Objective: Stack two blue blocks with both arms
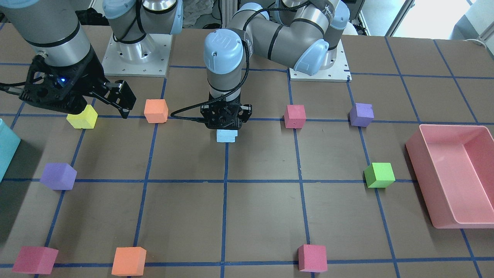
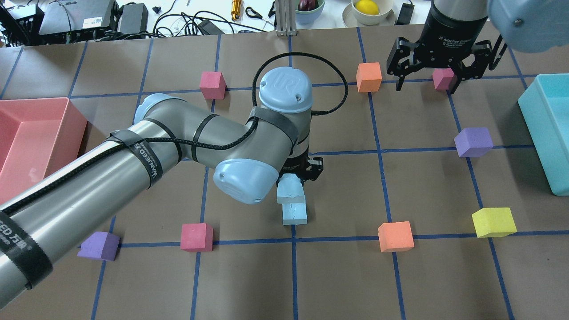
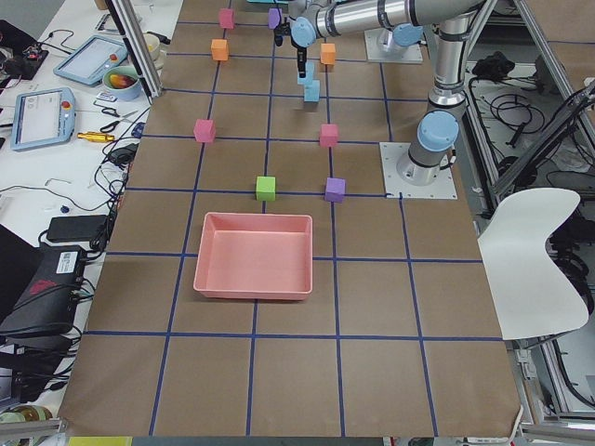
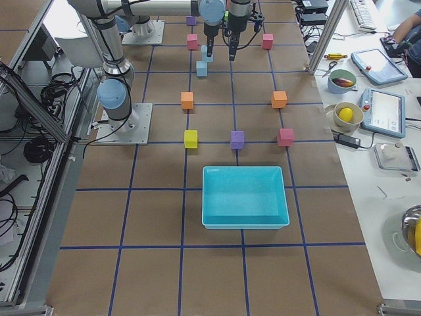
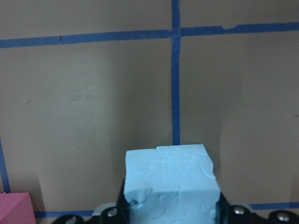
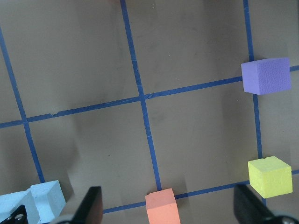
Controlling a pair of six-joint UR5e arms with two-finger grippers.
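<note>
While the left fingers (image 5: 120, 207) grip one blue block (image 2: 290, 189) close over the second blue block (image 2: 294, 214), the right fingers (image 6: 91, 205) hang open. Placing seems under way, and it likely calls for squaring up, lowering and release.

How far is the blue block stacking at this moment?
Done: the left gripper grips the first blue block. In hand: it hangs over the second blue block. Left: set it down squarely and release. The right gripper is open, away from both.

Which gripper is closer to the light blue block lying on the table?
Left. The left gripper holds a second blue block just above the light blue block on the table; the right gripper hangs open, far off toward the robot's right.
</note>
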